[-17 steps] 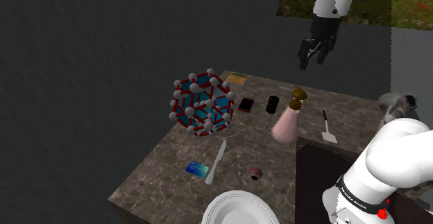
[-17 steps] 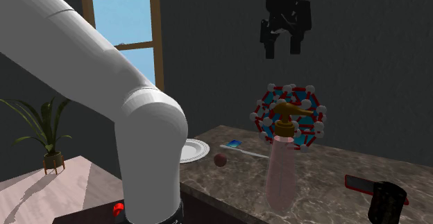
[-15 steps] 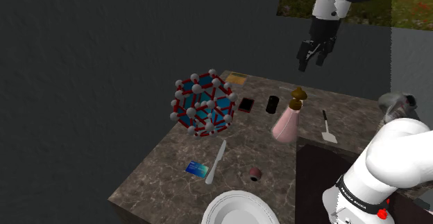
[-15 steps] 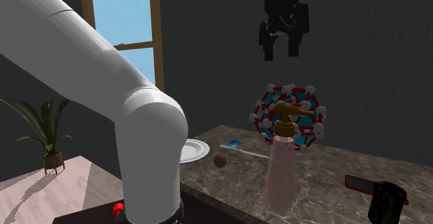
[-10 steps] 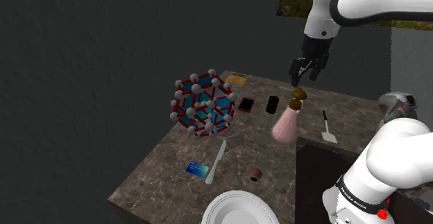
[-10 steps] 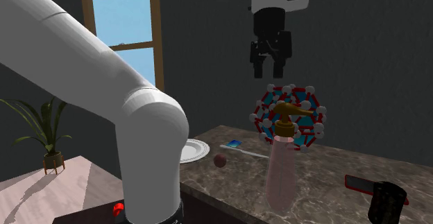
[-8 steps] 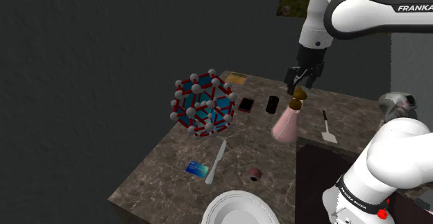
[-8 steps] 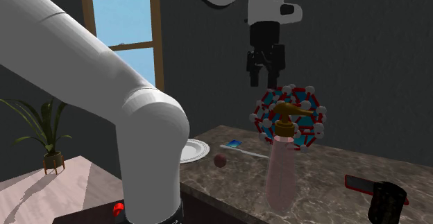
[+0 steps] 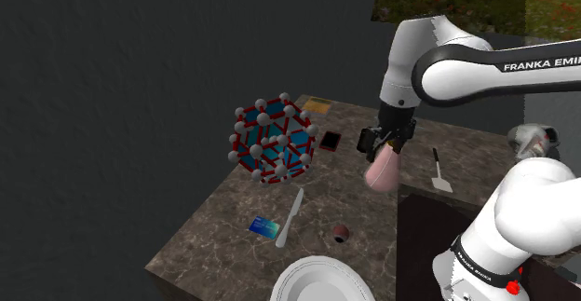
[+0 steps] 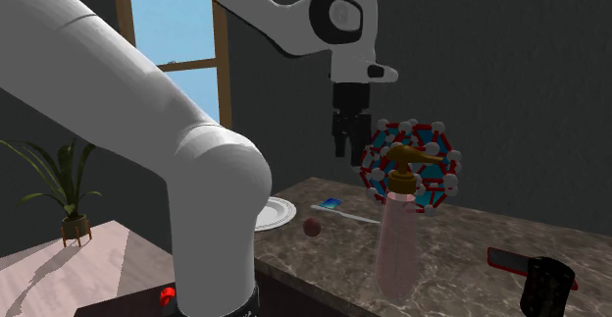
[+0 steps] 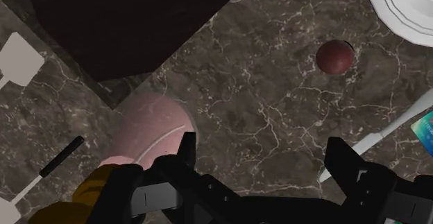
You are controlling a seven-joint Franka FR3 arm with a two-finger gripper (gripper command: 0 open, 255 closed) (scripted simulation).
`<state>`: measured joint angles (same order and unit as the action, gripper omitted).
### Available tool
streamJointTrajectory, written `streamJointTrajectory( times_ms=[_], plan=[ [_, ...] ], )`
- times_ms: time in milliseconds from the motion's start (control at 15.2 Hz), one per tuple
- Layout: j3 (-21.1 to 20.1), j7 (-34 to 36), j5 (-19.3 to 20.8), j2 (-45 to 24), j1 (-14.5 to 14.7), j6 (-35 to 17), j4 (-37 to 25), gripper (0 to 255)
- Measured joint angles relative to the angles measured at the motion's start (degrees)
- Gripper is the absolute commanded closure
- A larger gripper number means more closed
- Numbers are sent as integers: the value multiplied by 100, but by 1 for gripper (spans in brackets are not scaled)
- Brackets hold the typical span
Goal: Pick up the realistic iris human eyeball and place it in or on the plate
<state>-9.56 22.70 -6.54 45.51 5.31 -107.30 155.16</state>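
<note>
Gripper [image 9: 381,147] [image 10: 348,149] [image 11: 264,153] is found with its fingers spread wide, nothing but bare countertop [image 9: 372,215] between them. We record it poised above the counter, over the pump bottle [image 9: 382,171] [image 10: 397,246] [image 11: 149,129].

Count taken on the counter:
- one eyeball [image 9: 342,232] [image 10: 312,227] [image 11: 335,56], drawn as a dark reddish ball
- one white plate [image 9: 317,280] [image 10: 273,212] [image 11: 409,7]
- one pink pump bottle
- one knife [image 9: 290,217] [image 10: 348,214] [image 11: 395,129]
- one blue card [image 9: 264,226] [image 10: 331,203] [image 11: 423,129]
- one ball-and-rod polyhedron model [image 9: 270,139] [image 10: 377,173]
- one red phone [image 9: 329,141] [image 10: 510,259]
- one black cup [image 10: 545,286]
- one spatula [image 9: 439,171]

Location of the eyeball: in the shoulder view it rests on the marble at 7 o'clock from the gripper, well apart from it. The plate lies near it at 7 o'clock, not touching. The knife is at its 10 o'clock.

Change noted against the frames of a second ago: the gripper then hung high above the far edge of the counter, at 12 o'clock of the bottle. It has since come down and now covers the bottle's pump head in the shoulder view. In the second exterior view it has shifted to 10 o'clock of the pump. We find the fingers spread as before. All counted items lie where they lay.
</note>
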Motion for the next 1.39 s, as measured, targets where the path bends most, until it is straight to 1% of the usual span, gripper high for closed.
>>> streamJointTrajectory(
  times_ms=[330, 594, 792, 924, 990, 1056, 1122, 1386],
  plan=[
    [-467, 513, -475, -417, 266, -909, 526, 0],
    [-860, 920, -854, -954, 480, -1657, 745, 0],
    [-1218, 1258, -1136, -1607, 626, -2388, 820, 0],
    [-1392, 1422, -1245, -2043, 660, -2825, 818, 0],
    [-1531, 1554, -1349, -2267, 733, -3107, 879, 0],
    [-1643, 1670, -1388, -2535, 748, -3364, 856, 0],
    [-1696, 1734, -1379, -2709, 731, -3494, 805, 0],
    [-1809, 1813, -1369, -3143, 705, -3977, 849, 0]
  ],
)
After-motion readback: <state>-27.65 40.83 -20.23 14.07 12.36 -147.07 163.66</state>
